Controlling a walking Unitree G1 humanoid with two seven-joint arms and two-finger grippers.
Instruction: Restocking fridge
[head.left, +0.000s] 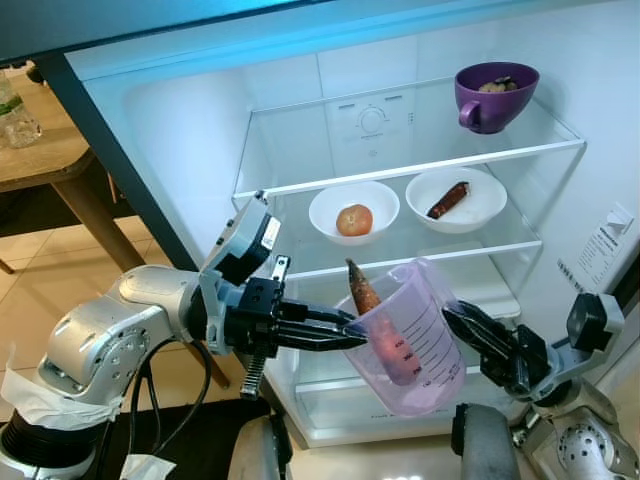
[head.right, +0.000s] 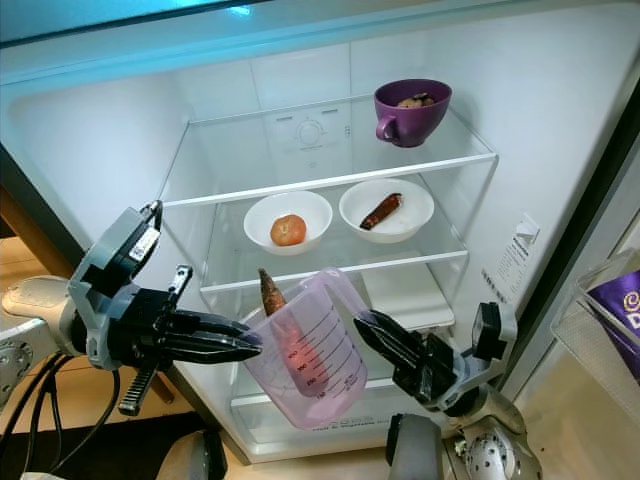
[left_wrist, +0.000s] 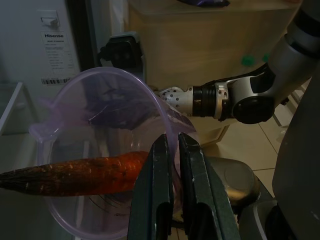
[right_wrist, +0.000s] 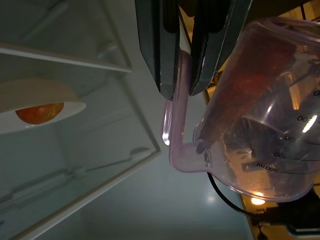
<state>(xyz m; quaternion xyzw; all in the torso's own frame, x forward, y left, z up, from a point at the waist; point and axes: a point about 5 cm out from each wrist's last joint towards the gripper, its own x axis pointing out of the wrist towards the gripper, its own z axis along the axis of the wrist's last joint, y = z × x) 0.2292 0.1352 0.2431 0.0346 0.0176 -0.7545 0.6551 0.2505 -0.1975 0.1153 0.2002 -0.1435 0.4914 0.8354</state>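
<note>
Two grippers hold one clear purple measuring jug (head.left: 405, 340) in front of the open fridge (head.left: 200, 140), level with its lower glass shelf. At the jug's 9 o'clock, the left gripper (head.left: 345, 330) has its black fingers pinched together on the rim, one finger inside the wall and one outside, as the left wrist view shows. At the jug's 3 o'clock, the right gripper (head.left: 458, 322) is clamped on the jug's handle (right_wrist: 176, 107), with the handle squeezed between both fingers in the right wrist view. A carrot (head.left: 364, 290) stands tilted inside the jug, its dark top poking up past the rim toward 12 o'clock.

On the middle shelf, at 12 o'clock from the jug, sit two white bowls side by side but apart: the left bowl (head.left: 353, 211) holds a round orange-red fruit (head.left: 353, 219), the right bowl (head.left: 457, 199) a dark reddish elongated piece of food (head.left: 448, 200). On the top shelf, toward 1 o'clock, a purple mug (head.left: 496, 96) holds some pale food. A wooden table (head.left: 45, 160) stands at 10 o'clock, outside the fridge
</note>
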